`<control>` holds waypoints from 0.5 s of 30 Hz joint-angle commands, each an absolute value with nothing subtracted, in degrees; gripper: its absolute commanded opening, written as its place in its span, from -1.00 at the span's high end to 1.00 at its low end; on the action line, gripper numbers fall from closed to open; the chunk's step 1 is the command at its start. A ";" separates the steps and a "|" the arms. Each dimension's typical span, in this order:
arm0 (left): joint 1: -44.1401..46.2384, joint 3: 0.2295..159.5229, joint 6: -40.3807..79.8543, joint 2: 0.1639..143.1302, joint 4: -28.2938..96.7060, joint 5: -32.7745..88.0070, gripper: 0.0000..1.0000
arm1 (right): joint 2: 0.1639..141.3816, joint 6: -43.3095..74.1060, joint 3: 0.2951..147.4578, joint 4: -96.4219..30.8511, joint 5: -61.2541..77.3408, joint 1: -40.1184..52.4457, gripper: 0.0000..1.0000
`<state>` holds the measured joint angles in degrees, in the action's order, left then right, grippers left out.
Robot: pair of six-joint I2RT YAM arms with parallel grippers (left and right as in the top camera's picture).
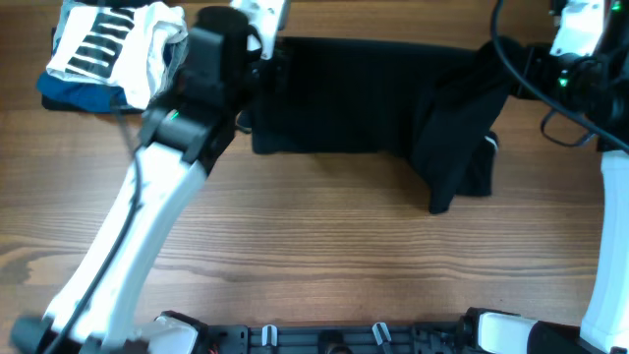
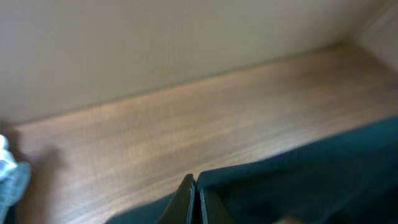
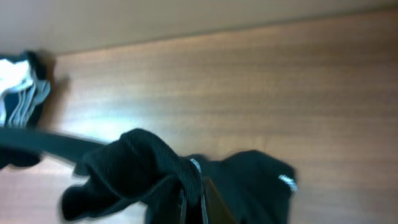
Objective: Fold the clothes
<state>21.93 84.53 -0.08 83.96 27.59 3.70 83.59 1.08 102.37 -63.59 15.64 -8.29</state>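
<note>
The clothes (image 1: pixel 354 98) are a large black garment stretched across the far side of the table. Its right part hangs in a fold down to the table. My left gripper (image 1: pixel 257 61) is shut on the garment's left edge; in the left wrist view the closed fingers (image 2: pixel 194 186) pinch the dark fabric (image 2: pixel 298 180). My right gripper (image 1: pixel 531 61) is shut on the garment's right end and holds it lifted. In the right wrist view the black fabric (image 3: pixel 137 168) bunches over the closed fingers (image 3: pixel 193 196), and a small white tag (image 3: pixel 286 182) shows.
A folded pile of white, black-striped and blue clothes (image 1: pixel 113 49) lies at the far left corner, close to my left arm. It shows at the left edge of the right wrist view (image 3: pixel 22 93). Bare wooden table (image 1: pixel 324 256) fills the near half.
</note>
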 commanded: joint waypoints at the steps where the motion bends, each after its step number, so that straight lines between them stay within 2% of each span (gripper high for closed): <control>1: 21.08 84.77 0.40 75.48 28.53 2.35 0.92 | 83.35 -4.95 102.96 -63.11 19.22 -12.49 0.92; 4: 21.08 84.77 0.27 70.57 29.28 -0.64 0.92 | 83.00 -7.40 104.51 -63.70 25.52 -14.44 0.92; 8: 21.08 84.77 -0.62 65.54 29.41 -5.06 0.92 | 81.65 -7.42 110.21 -65.10 25.78 -15.64 0.92; 13: 21.15 84.77 -0.80 64.84 32.97 -0.97 0.92 | 81.91 -7.53 112.46 -68.73 25.80 -15.70 0.91; 15: 21.15 84.77 -0.80 66.54 35.27 3.09 0.82 | 82.52 -7.51 112.38 -69.58 26.04 -15.70 0.91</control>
<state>21.37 84.60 -0.12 64.12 32.75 -2.46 82.32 -6.42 111.18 -68.90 24.03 -15.49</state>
